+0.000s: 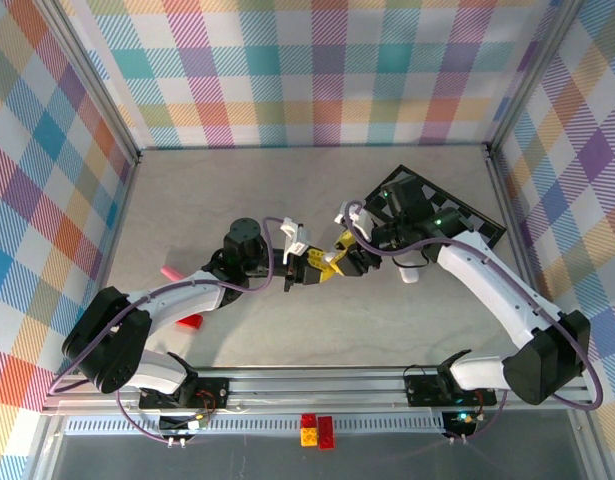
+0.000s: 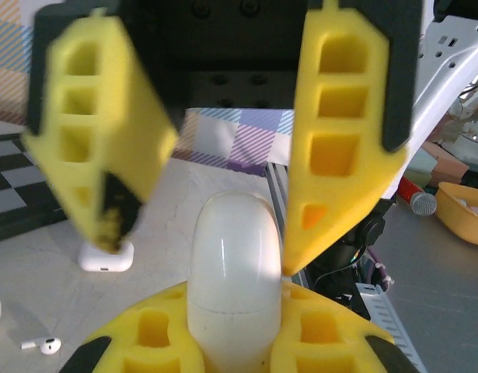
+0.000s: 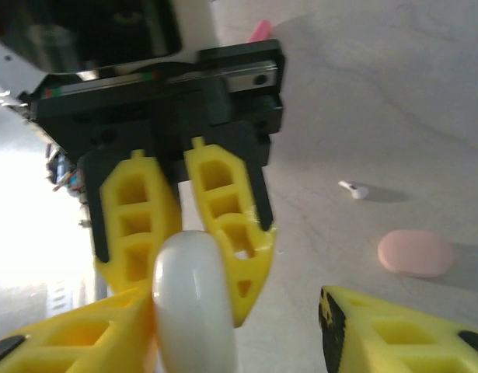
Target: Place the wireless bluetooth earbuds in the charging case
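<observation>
Left wrist view: my left gripper [image 2: 235, 338] squeezes the white charging case [image 2: 232, 256] tight, and my right gripper [image 2: 204, 245] is spread wide, holding nothing. One earbud [image 2: 44, 343] lies loose on the table [image 2: 184, 194] — not in yet, so I think most is left.

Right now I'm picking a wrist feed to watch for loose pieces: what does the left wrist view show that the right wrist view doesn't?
Left wrist but not right wrist: a small white boxy case and a checkered mat. Both, though cut off at the left wrist view's left edge: a pink oval case lying on the table. Both: the white oval case clamped in the left gripper, the right gripper open around it, and a loose white earbud on the table, possibly the same one.
</observation>
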Robot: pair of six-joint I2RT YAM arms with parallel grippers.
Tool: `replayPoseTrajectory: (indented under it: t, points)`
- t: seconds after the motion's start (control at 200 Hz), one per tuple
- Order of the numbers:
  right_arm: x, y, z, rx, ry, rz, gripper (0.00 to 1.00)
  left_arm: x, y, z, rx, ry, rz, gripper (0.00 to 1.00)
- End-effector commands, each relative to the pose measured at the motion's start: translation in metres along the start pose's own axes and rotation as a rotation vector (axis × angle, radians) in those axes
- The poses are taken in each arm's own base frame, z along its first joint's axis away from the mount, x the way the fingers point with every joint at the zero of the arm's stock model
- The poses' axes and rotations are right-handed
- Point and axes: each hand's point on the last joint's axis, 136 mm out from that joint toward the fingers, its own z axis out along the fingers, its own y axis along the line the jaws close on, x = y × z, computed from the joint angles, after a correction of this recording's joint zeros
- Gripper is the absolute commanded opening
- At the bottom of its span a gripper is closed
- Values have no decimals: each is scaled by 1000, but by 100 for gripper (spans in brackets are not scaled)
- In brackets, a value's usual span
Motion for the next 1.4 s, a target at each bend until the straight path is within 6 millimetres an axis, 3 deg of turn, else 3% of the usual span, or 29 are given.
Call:
replayPoseTrajectory:
  t: [0.0, 0.225, 0.45, 0.545, 0.665, 0.785, 1.055, 1.15, 1.395]
  points:
    - [-9, -25, -8, 165, -30, 8, 57, -10, -4, -1, 27, -43, 41, 1]
    - [-32, -44, -29, 270, -145, 86, 60, -5, -2, -3, 8, -53, 61, 1]
    - [-41, -34, -42, 153, -280, 149, 68, -4, 5, -9, -27, -69, 77, 1]
    - [-38, -48, -49, 182, -352, 270, 69, -4, 8, -14, -55, -89, 98, 0]
    - [-7, -86, -54, 319, -371, 484, 71, -11, 17, -23, -143, -152, 162, 1]
    - [43, -115, -45, 425, -281, 688, 73, -20, 19, -30, -189, -204, 210, 1]
    - [131, -130, 1, 442, -58, 944, 75, -22, 18, -42, -266, -231, 239, 1]
    - [147, -133, 15, 418, -10, 976, 76, -22, 16, -43, -265, -221, 233, 1]
    - [155, -142, 42, 374, 57, 989, 76, -22, 13, -44, -267, -200, 234, 1]
